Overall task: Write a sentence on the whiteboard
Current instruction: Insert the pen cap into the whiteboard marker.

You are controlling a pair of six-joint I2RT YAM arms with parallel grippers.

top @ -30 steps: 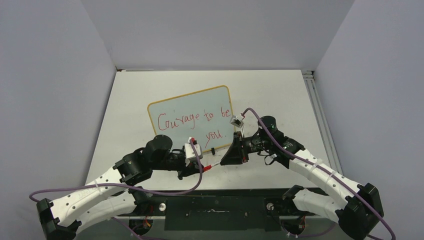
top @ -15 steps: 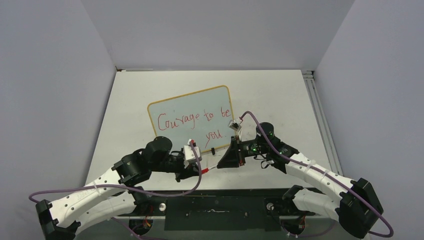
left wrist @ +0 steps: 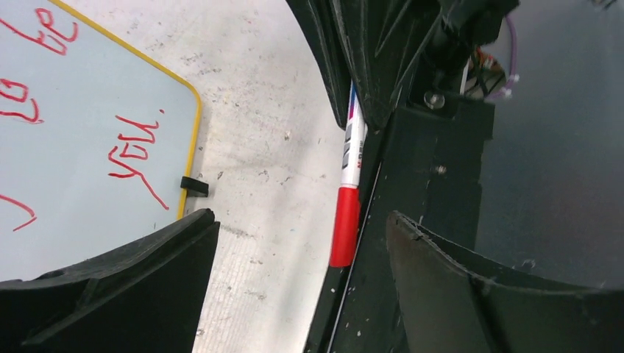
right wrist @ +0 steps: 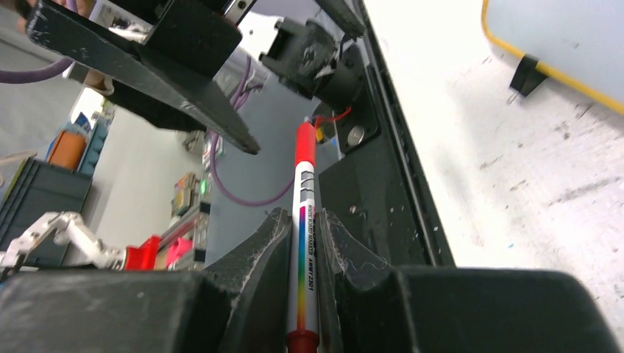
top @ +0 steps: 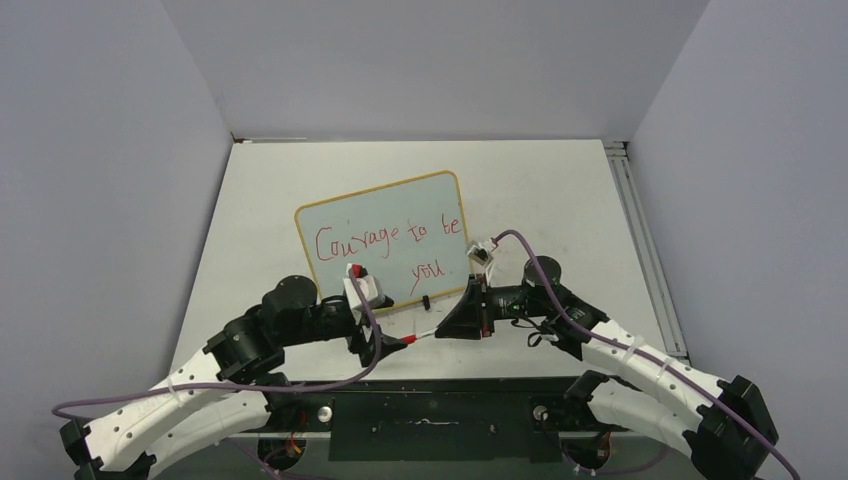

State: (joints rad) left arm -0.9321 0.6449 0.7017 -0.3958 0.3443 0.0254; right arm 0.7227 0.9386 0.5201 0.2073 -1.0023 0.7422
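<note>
1. Bench [top: 560,180]: scuffed white top, carries everything.
2. Whiteboard [top: 350,215]: yellow frame, mid-bench, just at 12 o'clock of both arm tips.
3. Sentence [top: 385,238]: red "Courage to be you" on two lines across the board face. It reads complete, so I judge the writing done and the step in hand to be wrap-up with a capped pen. The next move probably calls for the left arm to close on the pen's capped end and the right to keep hold of the barrel.
4. Right fingers [right wrist: 274,243]: at 5 o'clock of the board, clamped tight on the marker barrel.
5. Left fingers [left wrist: 188,243]: at 7 o'clock of the board, spread wide, gripping nothing. The pen's capped end sits in the gap, nearer one finger; can't tell if it touches.
6. Marker [right wrist: 303,198]: white barrel, rainbow stripe. In the top view it points to about 9 o'clock, toward the left fingers.
7. Cap [left wrist: 344,224]: red, seated on the marker's far end.
</note>
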